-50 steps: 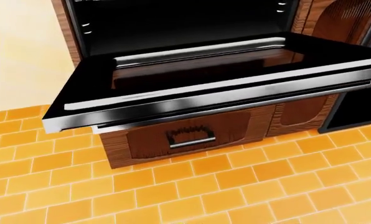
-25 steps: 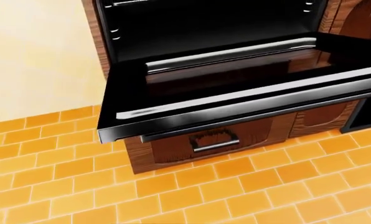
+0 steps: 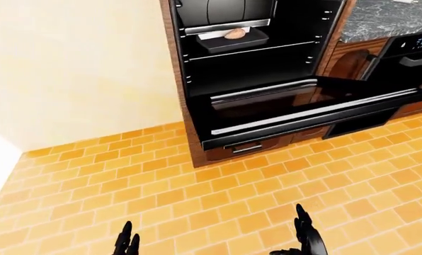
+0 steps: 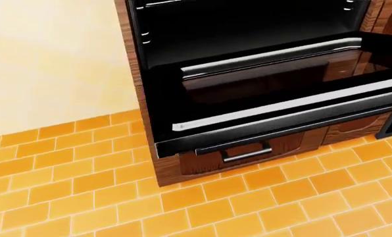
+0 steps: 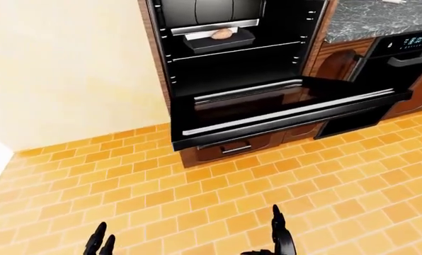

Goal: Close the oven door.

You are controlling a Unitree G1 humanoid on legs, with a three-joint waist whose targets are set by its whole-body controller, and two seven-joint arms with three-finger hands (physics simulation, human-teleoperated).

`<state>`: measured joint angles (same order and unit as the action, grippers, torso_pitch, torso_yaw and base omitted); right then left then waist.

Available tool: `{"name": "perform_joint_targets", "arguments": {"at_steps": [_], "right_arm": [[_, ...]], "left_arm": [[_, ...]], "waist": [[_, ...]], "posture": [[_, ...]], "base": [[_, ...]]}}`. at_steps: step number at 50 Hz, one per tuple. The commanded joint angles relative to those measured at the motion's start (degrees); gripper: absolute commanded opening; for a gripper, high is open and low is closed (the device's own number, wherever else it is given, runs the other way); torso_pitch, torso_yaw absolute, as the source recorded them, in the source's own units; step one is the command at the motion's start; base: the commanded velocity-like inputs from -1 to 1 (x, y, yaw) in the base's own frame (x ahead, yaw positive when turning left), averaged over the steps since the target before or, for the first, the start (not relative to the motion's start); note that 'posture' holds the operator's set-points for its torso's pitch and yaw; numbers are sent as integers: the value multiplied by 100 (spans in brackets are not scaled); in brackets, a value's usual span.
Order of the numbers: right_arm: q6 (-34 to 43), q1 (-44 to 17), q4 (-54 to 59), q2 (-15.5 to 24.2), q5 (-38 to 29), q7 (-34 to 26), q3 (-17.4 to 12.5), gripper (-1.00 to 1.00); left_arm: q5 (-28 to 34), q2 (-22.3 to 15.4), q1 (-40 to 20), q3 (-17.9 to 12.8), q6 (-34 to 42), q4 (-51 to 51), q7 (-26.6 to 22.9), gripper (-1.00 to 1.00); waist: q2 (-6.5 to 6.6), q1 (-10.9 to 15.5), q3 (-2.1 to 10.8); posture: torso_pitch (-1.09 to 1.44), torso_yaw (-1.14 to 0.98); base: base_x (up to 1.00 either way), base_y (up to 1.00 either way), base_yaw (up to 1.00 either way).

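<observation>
While the oven door hangs fully open, both robot hands, left and right, are open-fingered, empty, well apart from it; a hasty approach risks striking its edge.

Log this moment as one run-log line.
oven door: open, lying flat | tray: on rack inside | left robot hand: open, low, empty | right robot hand: open, low, empty

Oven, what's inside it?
Inside the oven, a dark tray sits on an upper rack, holding one pale brownish piece of food. The rack space below looks empty. The top of the cavity is cut off, so anything higher stays unseen.
</observation>
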<state>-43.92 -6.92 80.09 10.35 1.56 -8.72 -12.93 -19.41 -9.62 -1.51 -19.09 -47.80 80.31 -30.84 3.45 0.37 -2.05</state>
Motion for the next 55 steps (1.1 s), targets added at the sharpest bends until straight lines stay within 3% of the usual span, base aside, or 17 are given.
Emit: {"name": "perform_joint_targets", "arguments": {"at_steps": [1, 9, 14, 15, 16, 18, 22, 25, 27, 28, 35, 39, 40, 45, 46, 53, 55], "right_arm": [[-146, -78, -138, 149, 57, 13, -54, 100], [-183, -14, -124, 136, 37, 18, -58, 100], [-150, -70, -134, 134, 61, 6, -59, 100], [-153, -70, -133, 134, 60, 9, -55, 100], [-172, -48, -128, 130, 51, 13, -52, 100], [-192, -1, -121, 135, 59, 1, -68, 100], [-170, -50, -130, 123, 44, 22, -51, 100], [-203, -20, -122, 119, 16, 53, -45, 100], [-243, -8, -120, 121, -16, 13, -35, 100], [-281, 1, -118, 126, -87, 87, 0, 100], [-447, -19, -118, 111, -266, 195, 28, 100], [-773, -41, -128, 76, -171, 365, -94, 100], [-836, -43, -120, 92, -266, 512, -41, 100], [-957, 2, -108, 115, -646, 1044, 77, 100], [-1048, 14, -105, 136, -875, 1444, 172, 100], [-944, -24, -124, 97, -216, 457, -220, 100], [-911, -17, -119, 102, -245, 551, -151, 100]], "left_arm": [[-7, -1, -81, 30, -133, -98, -38, 100], [-9, 17, -37, 40, -155, -89, -19, 100], [3, 20, -77, 56, -132, -93, -17, 100], [9, 22, -68, 58, -139, -91, -16, 100], [4, 22, -55, 43, -136, -86, -31, 100], [45, 30, -29, 48, -142, -83, -15, 100], [44, 45, -32, 56, -167, -93, 8, 100], [35, 44, -21, 55, -187, -92, 2, 100], [25, 48, -12, 61, -198, -93, 3, 100], [22, 44, -16, 62, -194, -92, 4, 100], [2, 27, -25, 49, -168, -90, -23, 100], [0, 10, -40, 32, -138, -87, -54, 100], [-1, 6, -45, 26, -132, -87, -57, 100], [9, -7, -46, -4, -114, -84, -85, 100], [10, -8, -48, -9, -111, -84, -87, 100], [21, 2, -58, -8, -117, -87, -71, 100], [22, 9, -53, -1, -128, -88, -62, 100]], "waist": [[-25, -8, 63], [-453, -58, 12], [-897, -86, 58], [-641, -147, 59], [-727, -118, 64], [-728, -157, 100], [-528, -127, 41], [-209, -124, 28], [225, -119, 57], [57, -120, 15], [-302, -75, -32], [-624, -50, 28], [-601, -62, -18], [-504, -41, 112], [-491, -40, 127], [-421, -43, 195], [-415, -49, 204]], "posture": [[0, 0], [0, 0], [0, 0], [0, 0], [0, 0], [0, 0], [0, 0], [0, 0], [0, 0], [0, 0], [0, 0], [0, 0], [0, 0], [0, 0], [0, 0], [0, 0], [0, 0]], "base": [[1, 34, 0], [0, 33, 0], [0, 33, 0], [0, 33, 0], [0, 33, 0], [0, 32, 0], [0, 33, 0], [0, 33, 0], [0, 11, 0], [0, 0, 0], [0, 0, 0], [0, 0, 0], [0, 0, 0], [0, 0, 0], [0, 0, 0], [0, 0, 0], [0, 0, 0]]}}
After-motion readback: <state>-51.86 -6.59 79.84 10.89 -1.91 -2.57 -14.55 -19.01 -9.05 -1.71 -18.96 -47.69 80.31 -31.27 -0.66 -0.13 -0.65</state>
